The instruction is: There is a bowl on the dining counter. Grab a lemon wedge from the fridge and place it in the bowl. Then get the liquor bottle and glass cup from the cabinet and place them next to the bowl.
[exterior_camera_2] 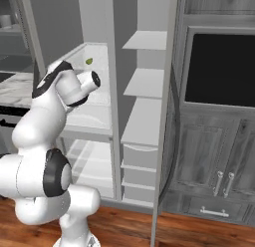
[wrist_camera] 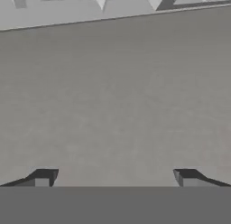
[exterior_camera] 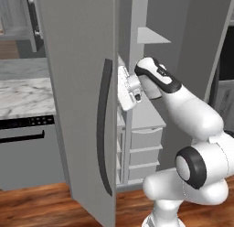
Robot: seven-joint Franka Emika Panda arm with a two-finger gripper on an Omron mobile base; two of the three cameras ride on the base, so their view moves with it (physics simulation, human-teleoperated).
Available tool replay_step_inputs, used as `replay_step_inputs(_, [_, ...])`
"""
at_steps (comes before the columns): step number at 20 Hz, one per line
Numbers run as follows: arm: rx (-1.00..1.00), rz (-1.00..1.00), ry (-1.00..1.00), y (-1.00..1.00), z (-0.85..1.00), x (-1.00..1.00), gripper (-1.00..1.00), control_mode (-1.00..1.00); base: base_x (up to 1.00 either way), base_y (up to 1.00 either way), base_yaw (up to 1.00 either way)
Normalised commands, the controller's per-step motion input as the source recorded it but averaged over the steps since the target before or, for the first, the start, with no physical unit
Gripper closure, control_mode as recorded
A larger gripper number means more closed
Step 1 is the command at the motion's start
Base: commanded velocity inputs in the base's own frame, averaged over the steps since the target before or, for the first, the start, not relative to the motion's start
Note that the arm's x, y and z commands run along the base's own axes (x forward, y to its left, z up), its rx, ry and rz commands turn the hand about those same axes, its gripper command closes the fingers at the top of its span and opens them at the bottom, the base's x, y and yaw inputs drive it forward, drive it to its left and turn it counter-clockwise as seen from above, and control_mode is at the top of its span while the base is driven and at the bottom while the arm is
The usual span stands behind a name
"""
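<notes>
inside the open fridge (exterior_camera_2: 142,86), on a pale shelf of the left-hand compartment, sits the lemon wedge (exterior_camera_2: 89,61), a tiny yellow-green speck toward the back. in the right base view it lies at about twelve o'clock from the arm's wrist, just above and slightly behind it; the gripper itself is hidden there behind the wrist. the wedge is too small to tell which way its long axis runs.

in the left base view the gripper (exterior_camera: 124,88) reaches past the inner edge of the open fridge door (exterior_camera: 77,102) at about nine o'clock from the wrist, pointing leftward at the inner face of the door. there is one arm, so no choice of nearer hand.

in the hand view the two dark fingertips (wrist_camera: 43,177) stand wide apart at the bottom, with nothing between them and nothing touched; ahead lies a flat grey surface, with pale edges along the top.

my judgement: the hand faces the inner side of the left fridge door rather than the wedge, so the coming move calls for pushing that door further open, to the left.
</notes>
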Motion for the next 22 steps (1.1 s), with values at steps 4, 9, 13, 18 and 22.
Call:
replay_step_inputs(4, [0.0, 0.24, 0.0, 0.87, -0.22, -0.41, -1.0, -1.0, 0.0, 0.0, 0.0])
replay_step_inputs(9, [0.0, 0.23, 0.0, 0.87, -0.21, -0.36, -1.0, -1.0, 0.0, 0.0, 0.0])
replay_step_inputs(13, [0.0, 0.22, 0.0, 0.88, -0.2, -0.31, -1.0, -1.0, 0.0, 0.0, 0.0])
replay_step_inputs(18, [0.0, 0.19, 0.0, 0.9, -0.21, -0.21, -1.0, -1.0, 0.0, 0.0, 0.0])
replay_step_inputs(22, [0.0, 0.17, -0.02, 0.91, -0.21, -0.13, -1.0, -1.0, 0.0, 0.0, 0.0])
